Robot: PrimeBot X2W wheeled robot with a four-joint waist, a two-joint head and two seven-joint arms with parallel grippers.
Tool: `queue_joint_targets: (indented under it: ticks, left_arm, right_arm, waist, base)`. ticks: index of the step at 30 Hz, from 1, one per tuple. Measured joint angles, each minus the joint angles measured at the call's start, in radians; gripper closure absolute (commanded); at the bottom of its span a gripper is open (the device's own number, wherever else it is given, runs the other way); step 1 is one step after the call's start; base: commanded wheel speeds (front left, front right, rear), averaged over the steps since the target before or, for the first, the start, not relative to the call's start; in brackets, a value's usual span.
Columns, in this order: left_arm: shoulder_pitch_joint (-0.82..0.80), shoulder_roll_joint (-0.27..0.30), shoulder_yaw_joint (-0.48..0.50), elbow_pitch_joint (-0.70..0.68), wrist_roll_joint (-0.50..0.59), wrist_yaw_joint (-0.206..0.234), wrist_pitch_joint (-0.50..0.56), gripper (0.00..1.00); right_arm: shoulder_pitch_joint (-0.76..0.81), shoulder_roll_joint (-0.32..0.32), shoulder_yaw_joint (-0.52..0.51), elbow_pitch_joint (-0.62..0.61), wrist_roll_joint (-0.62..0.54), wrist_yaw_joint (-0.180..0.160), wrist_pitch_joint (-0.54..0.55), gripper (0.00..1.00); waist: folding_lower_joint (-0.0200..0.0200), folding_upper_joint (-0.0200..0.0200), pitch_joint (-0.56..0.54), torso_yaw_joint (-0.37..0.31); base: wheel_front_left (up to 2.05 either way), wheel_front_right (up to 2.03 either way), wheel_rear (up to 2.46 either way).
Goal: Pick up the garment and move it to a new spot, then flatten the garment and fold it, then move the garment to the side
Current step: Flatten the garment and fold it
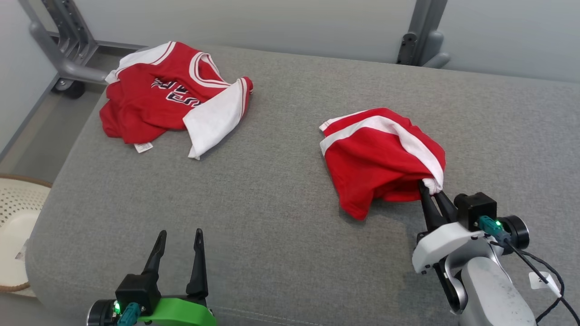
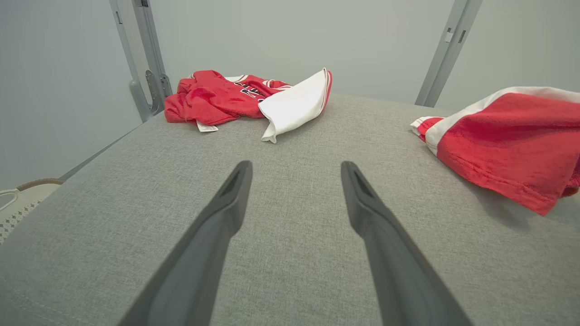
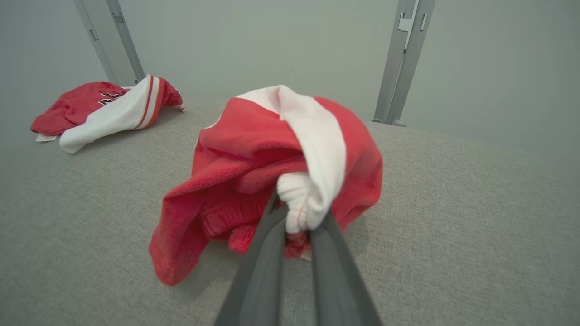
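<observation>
1. Head view lays out the whole scene from above. A grey fabric-covered counter (image 1: 281, 194) carries two red pieces of clothing well apart. A pale perforated basket (image 1: 18, 213) with a woven rim sits off its left end, and a grey metal frame (image 1: 68, 50) stands behind it.
2. From that same height, the left hand (image 1: 180, 233) sits at the near edge on a green mount. Its two dark fingers are spread apart with nothing between them. The left wrist view looks along those parted fingers over bare grey weave.
3. The right wrist view gives the close detail of the grip. The right hand (image 3: 297, 222) has its fingers pressed together on a bunched white waistband (image 3: 299, 199) of the garment (image 3: 253, 149).
4. The garment lies on the right half of the counter, just beyond the right hand. It looks like a pair of red shorts, crumpled into a mound. One broad white stripe runs over the top and down to the pinched spot.
5. From the left wrist's low angle, the garment's near hem hangs clear of the counter, with a shadow under it.
6. A red jersey (image 1: 154, 104) with white sleeves lies rumpled at the far left corner.
7. Dark letters edged in white run across the jersey's chest. They are slanted and partly folded under, so I cannot read a word.
8. A small white label (image 1: 143, 147) sticks out at the jersey's hem, its print too small to read.
</observation>
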Motion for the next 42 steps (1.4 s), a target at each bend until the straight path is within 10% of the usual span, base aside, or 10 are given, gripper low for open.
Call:
queue_joint_targets:
  ticks: [13, 21, 32, 34, 35, 42]
  left_arm:
    - [0.002, -0.001, -0.014, 0.006, -0.012, 0.004, 0.0, 0.0]
    - [0.001, -0.001, -0.015, 0.002, -0.014, 0.007, 0.0, 0.0]
    - [-0.019, -0.001, -0.027, 0.007, -0.014, -0.001, 0.0, 0.0]
    - [-0.021, -0.001, -0.032, 0.009, -0.013, -0.003, 0.0, 0.0]
    - [-0.024, -0.001, -0.034, 0.011, -0.013, -0.004, 0.0, 0.0]
    - [-0.029, -0.001, -0.044, 0.014, -0.013, -0.005, 0.0, 0.0]
  right_arm:
    - [0.001, -0.205, 0.248, -0.083, -0.013, 0.001, 0.034, 1.0]
    - [0.026, -0.328, 0.184, -0.026, 0.035, 0.001, 0.081, 1.0]
    - [-0.016, -0.332, 0.07, 0.168, -0.018, 0.001, 0.062, 0.99]
    - [-0.03, -0.317, 0.045, 0.204, -0.032, 0.001, 0.049, 0.47]
    - [-0.037, -0.309, 0.037, 0.218, -0.042, 0.001, 0.042, 0.0]
    - [-0.053, -0.278, -0.027, 0.249, -0.081, 0.001, 0.009, 0.0]
  waist:
    - [0.0, 0.0, -0.028, -0.1]
    - [0.0, 0.0, -0.017, -0.128]
    - [0.0, 0.0, 0.013, -0.126]
    - [0.0, 0.0, 0.017, -0.127]
    - [0.0, 0.0, 0.017, -0.128]
    - [0.0, 0.0, 0.017, -0.148]
  base:
    - [0.0, 0.0, 0.0]
    - [0.0, 0.0, 0.0]
    - [0.0, 0.0, 0.0]
    - [0.0, 0.0, 0.0]
    - [0.0, 0.0, 0.0]
    - [0.0, 0.0, 0.0]
